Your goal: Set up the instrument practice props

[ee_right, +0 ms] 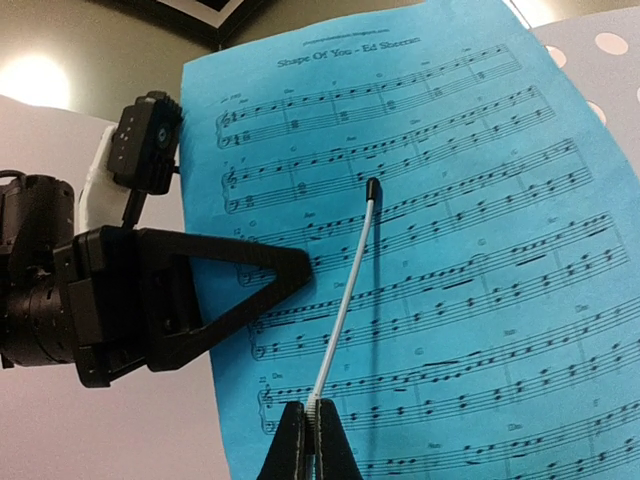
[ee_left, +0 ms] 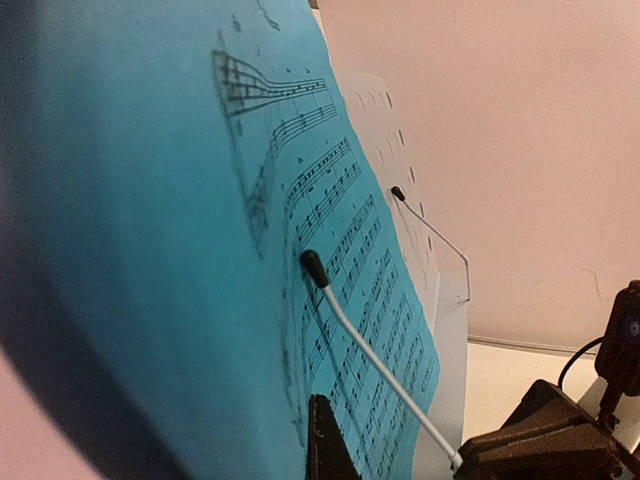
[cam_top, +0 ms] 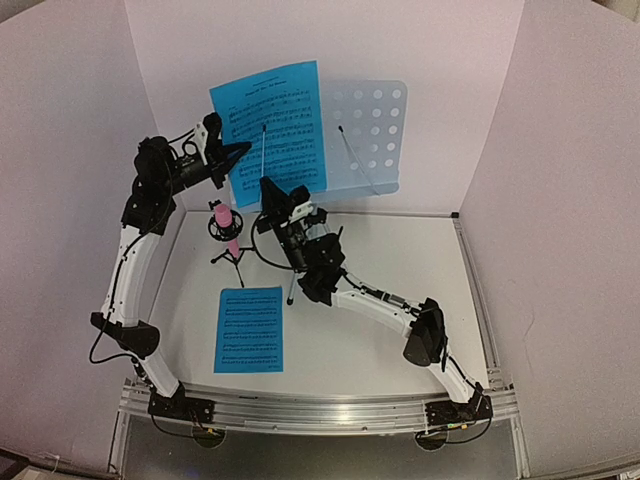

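right end effector [ee_right: 306,440]: shut tight on the white retainer wire [ee_right: 345,290], low on the page
left end effector [ee_right: 298,266]: pinching the upper sheet [ee_right: 450,200] at its left edge
upper sheet: tilted against the music stand [cam_top: 375,130] at the back, I see it overhanging left
second sheet [cam_top: 249,328]: flat on the desk [cam_top: 330,360], front left

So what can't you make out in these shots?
- Left jaws: gripping the raised sheet or not? Right wrist view shows only one finger; left wrist view is a close blur.
- Right jaws: cut off by the bottom edge, right wrist view; only tips on the wire show.
- Flat sheet: print too small, top view.
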You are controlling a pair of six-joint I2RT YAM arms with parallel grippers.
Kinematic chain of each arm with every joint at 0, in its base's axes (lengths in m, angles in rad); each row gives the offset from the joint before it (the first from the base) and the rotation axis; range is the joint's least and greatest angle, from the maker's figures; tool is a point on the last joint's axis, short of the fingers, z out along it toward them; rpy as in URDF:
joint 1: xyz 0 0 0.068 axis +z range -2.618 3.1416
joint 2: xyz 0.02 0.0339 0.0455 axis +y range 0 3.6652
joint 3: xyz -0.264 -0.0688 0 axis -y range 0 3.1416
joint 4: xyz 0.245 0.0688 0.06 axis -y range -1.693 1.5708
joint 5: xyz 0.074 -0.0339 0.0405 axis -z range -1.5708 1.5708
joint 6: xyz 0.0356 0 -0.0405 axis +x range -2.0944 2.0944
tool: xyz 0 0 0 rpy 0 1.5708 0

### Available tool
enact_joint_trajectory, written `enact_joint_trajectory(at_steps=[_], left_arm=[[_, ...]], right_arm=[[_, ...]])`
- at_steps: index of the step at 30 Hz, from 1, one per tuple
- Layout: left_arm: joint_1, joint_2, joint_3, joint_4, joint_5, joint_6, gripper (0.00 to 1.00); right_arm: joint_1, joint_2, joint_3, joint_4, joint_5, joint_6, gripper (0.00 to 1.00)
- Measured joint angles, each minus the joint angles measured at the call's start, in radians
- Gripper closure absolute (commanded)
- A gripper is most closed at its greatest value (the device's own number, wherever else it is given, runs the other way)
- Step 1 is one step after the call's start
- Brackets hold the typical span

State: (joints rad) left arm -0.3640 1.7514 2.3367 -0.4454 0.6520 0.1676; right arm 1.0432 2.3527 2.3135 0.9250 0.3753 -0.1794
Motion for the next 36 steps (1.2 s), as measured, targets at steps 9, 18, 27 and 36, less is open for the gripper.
enact_joint_trajectory(at_steps=[9, 18, 27, 36], left_arm=[[-0.018, 0.017, 0.000, -0.010, -0.002, 0.037, 1.00], [-0.020, 0.017, 0.018, -0.029, -0.023, 0.095, 1.00], [-0.020, 0.017, 0.027, -0.029, -0.046, 0.151, 1.00], [-0.020, 0.017, 0.027, -0.040, -0.046, 0.206, 1.00]], right_arm=[[0.006, -0.001, -0.010, 0.001, -0.005, 0.005, 1.00], [0.006, -0.006, -0.019, 0.003, -0.005, 0.008, 1.00], [0.006, -0.015, -0.032, 0.002, -0.006, 0.009, 1.00], [0.006, -0.021, -0.042, 0.002, -0.006, 0.012, 1.00]])
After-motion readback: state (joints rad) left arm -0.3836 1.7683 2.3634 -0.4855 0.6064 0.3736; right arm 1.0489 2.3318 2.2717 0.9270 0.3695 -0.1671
